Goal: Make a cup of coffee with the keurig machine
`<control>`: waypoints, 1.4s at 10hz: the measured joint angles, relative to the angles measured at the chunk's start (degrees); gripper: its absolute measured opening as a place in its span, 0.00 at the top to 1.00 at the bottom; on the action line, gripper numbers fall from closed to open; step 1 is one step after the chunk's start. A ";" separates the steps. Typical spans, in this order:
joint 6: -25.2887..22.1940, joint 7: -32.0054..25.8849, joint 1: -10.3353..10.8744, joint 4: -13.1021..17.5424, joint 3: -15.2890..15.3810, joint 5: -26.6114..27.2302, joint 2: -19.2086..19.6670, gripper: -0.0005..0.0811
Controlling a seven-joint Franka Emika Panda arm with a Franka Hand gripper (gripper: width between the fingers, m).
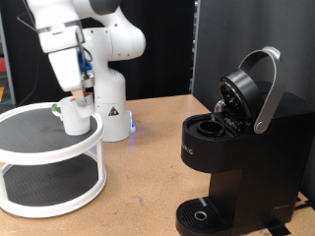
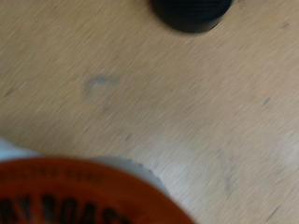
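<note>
The black keurig machine (image 1: 241,147) stands at the exterior view's right with its silver-handled lid (image 1: 258,88) raised and the pod chamber open. My gripper (image 1: 79,96) hangs over the right edge of a white two-tier round stand (image 1: 39,157), right at a white cup-like object (image 1: 73,116) on the top tier; it looks like the cup, with a green tint beside it. The wrist view is blurred. An orange-topped pod (image 2: 84,196) fills its lower edge, very close to the camera. No fingers show there.
The robot's white base (image 1: 110,103) stands behind the stand on the wooden table (image 1: 148,167). The machine's round drip tray (image 1: 202,214) is at the bottom. A black round object (image 2: 192,13) lies on the wood in the wrist view.
</note>
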 joint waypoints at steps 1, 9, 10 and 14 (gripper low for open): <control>1.41 1.14 1.74 0.57 0.32 2.63 0.82 0.46; 2.87 7.73 6.84 4.90 3.83 7.74 5.53 0.46; 2.52 7.73 8.37 5.66 4.21 8.76 6.09 0.46; 0.11 11.16 11.86 11.36 6.41 11.12 10.23 0.46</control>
